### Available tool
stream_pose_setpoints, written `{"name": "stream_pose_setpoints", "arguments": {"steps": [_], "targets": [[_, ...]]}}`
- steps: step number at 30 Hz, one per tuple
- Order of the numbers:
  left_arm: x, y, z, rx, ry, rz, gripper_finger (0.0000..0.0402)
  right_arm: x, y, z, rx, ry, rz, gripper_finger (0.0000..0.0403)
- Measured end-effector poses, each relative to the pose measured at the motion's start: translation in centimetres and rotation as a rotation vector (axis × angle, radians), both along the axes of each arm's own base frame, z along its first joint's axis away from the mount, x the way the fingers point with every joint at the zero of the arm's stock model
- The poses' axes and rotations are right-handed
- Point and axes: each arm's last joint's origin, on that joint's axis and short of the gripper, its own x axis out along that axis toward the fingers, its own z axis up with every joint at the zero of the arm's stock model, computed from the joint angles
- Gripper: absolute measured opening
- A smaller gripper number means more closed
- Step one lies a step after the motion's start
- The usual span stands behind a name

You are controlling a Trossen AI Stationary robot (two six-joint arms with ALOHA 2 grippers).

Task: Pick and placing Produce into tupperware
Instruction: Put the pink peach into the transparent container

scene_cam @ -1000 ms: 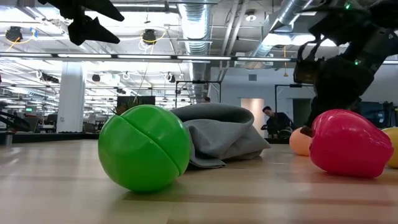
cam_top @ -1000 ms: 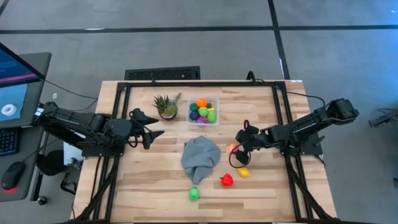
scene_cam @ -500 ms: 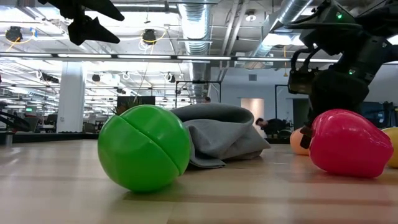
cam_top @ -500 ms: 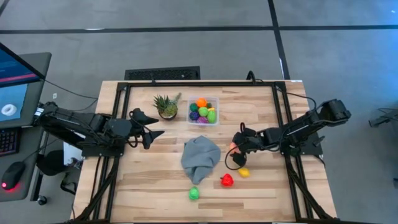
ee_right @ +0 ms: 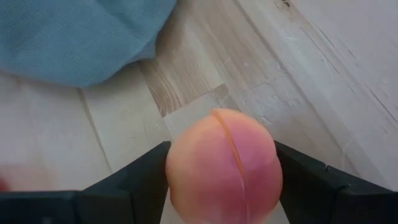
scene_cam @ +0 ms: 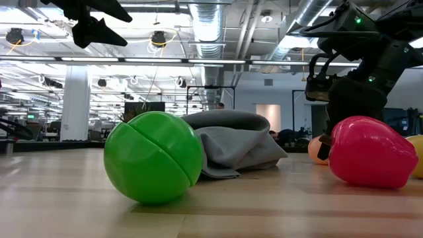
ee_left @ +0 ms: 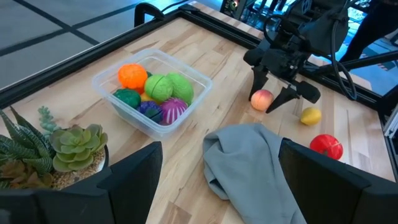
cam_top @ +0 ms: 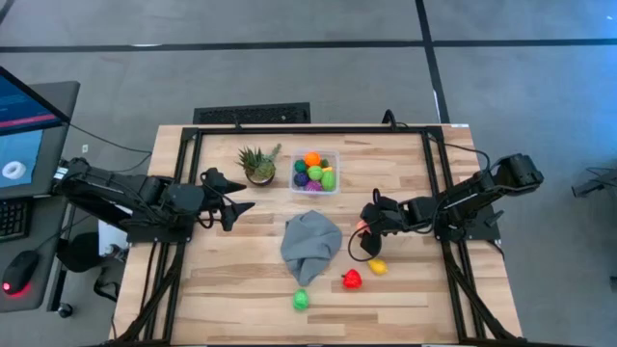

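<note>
Peach point(ee_right: 224, 165) sat on table point(cam_top: 405, 164), right between right gripper point(ee_left: 278, 94) fingers, jaws open on both sides. Fingers looked close to peach skin, maybe touching; hard to tell. Peach round, no long side to line up. Grey cloth point(cam_top: 310, 243) lay just past jaws. Tupperware point(cam_top: 315, 171) stood farther beyond, part full. Left gripper point(cam_top: 224, 196) waited open, well away, so right arm nearer.

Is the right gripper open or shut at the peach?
Open: the right gripper has its fingers spread either side of the peach, not yet closed.
</note>
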Motion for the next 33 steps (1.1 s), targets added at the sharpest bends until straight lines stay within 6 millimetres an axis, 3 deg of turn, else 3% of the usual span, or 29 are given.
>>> {"name": "stream_pose_setpoints", "arguments": {"steps": [33], "targets": [[0.0, 0.0, 0.0, -0.012, 0.0, -0.008, 0.0311, 1.5, 0.6, 1.6, 0.102, -0.049, 0.033, 0.0267]]}}
